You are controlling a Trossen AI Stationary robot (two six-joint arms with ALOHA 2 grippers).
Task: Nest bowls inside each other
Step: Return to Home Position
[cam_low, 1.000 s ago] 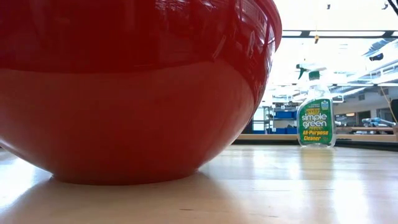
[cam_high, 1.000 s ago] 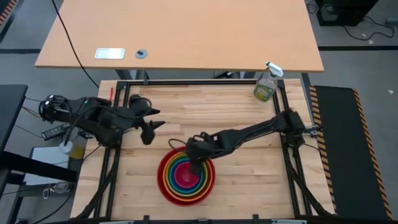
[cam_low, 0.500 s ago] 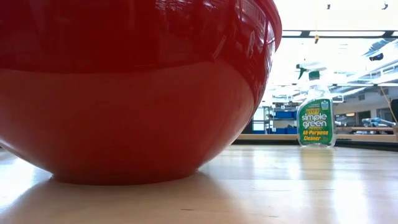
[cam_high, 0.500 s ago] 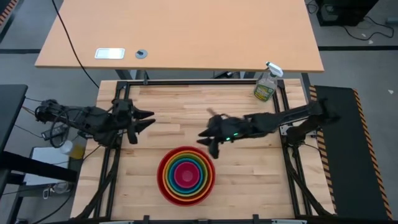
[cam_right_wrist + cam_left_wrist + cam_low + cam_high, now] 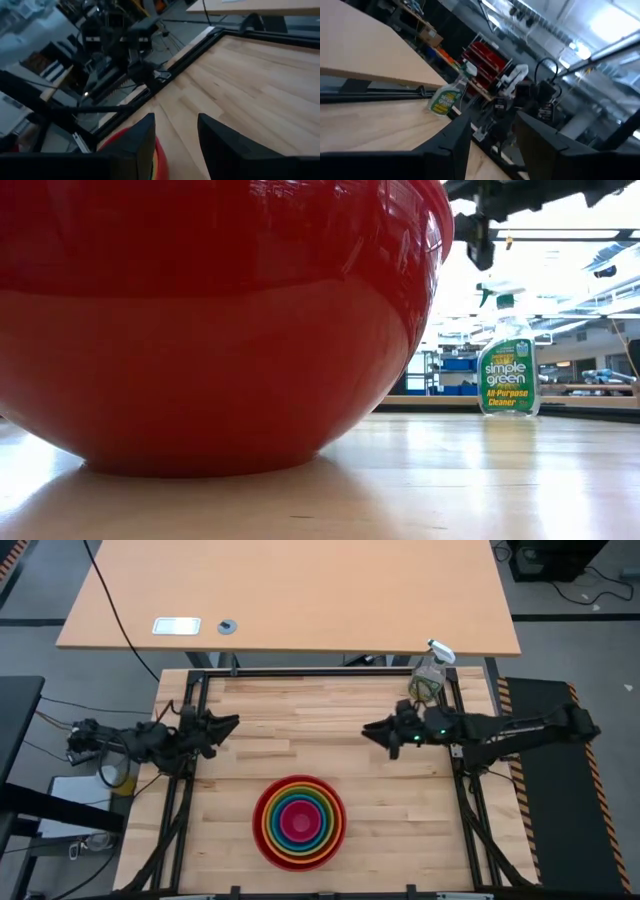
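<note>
The bowls point(image 5: 299, 822) stand nested near the table's front middle: red outermost, then orange, lime green and blue, with magenta pink point(image 5: 299, 825) in the centre. The red bowl point(image 5: 220, 330) rests on its base on the wood and fills the low view. My left gripper point(image 5: 230, 723) hovers at the table's left edge, open point(image 5: 492, 145), holding nothing. My right gripper point(image 5: 372, 730) hangs above the table right of centre, pointing left, open point(image 5: 176, 145) and holding nothing; a slice of the red rim point(image 5: 125, 142) shows below it.
A clear spray bottle point(image 5: 428, 680) with a green label stands at the table's far right corner point(image 5: 508, 375). Black frame rails point(image 5: 185, 790) run along both table sides. A larger tan desk point(image 5: 290, 595) lies beyond the far edge. Bare wood lies between both grippers.
My right gripper has drawn back from just above the nested bowls toward the table's right and far side, tipping from pointing down to about level. My left gripper has pulled back toward the left edge and sunk lower. The bowls have stayed put.
</note>
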